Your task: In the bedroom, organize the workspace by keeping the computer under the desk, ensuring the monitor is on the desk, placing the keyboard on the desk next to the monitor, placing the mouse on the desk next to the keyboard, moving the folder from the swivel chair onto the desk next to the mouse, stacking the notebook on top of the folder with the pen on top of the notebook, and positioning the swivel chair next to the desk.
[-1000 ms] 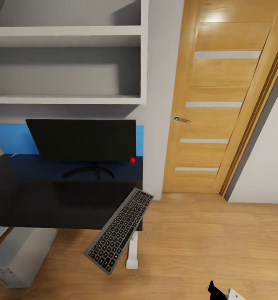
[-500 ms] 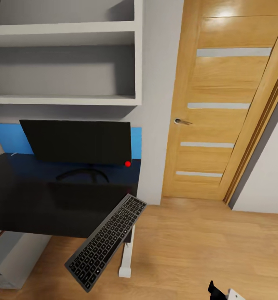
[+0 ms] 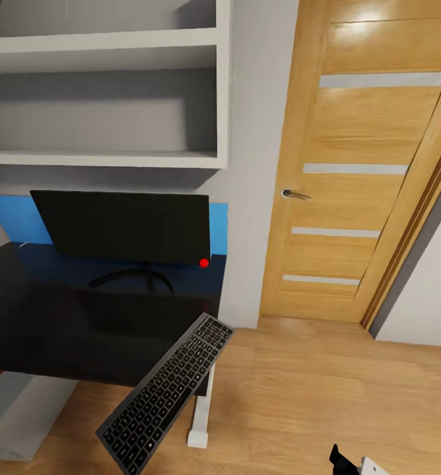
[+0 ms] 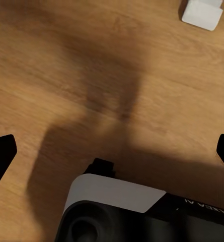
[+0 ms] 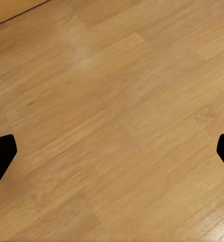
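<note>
Both pairs of fingers stood wide apart and held nothing: in the left wrist view the left gripper (image 4: 112, 151) showed one black fingertip (image 4: 1, 151) at each side of the frame, over light wood floor (image 4: 66, 60) crossed by a broad shadow, with a white foot of the desk (image 4: 202, 12) at one corner and part of the robot's own white and black body (image 4: 122, 206) between the tips. From the right wrist view the right gripper (image 5: 112, 151) hung the same way, its dark tips (image 5: 1, 154) far apart above bare wooden boards (image 5: 117, 101). Seen from the head, the desk (image 3: 42, 323) stood against the grey wall with its glossy black top and blue back panel (image 3: 9, 218), and the monitor (image 3: 121, 226) stood upright on it, red dot at its lower right corner, its curved stand (image 3: 131, 278) on the black top. At the desk's front right corner lay the keyboard (image 3: 164, 394), set aslant, its far end over the corner and most of its length overhanging toward the floor. Under the desk at the left stood the pale grey computer (image 3: 19, 415). White wall shelves (image 3: 101, 158) hung above the monitor, and a wooden door (image 3: 352, 171) with a metal handle (image 3: 294, 194) was shut to the right.
</note>
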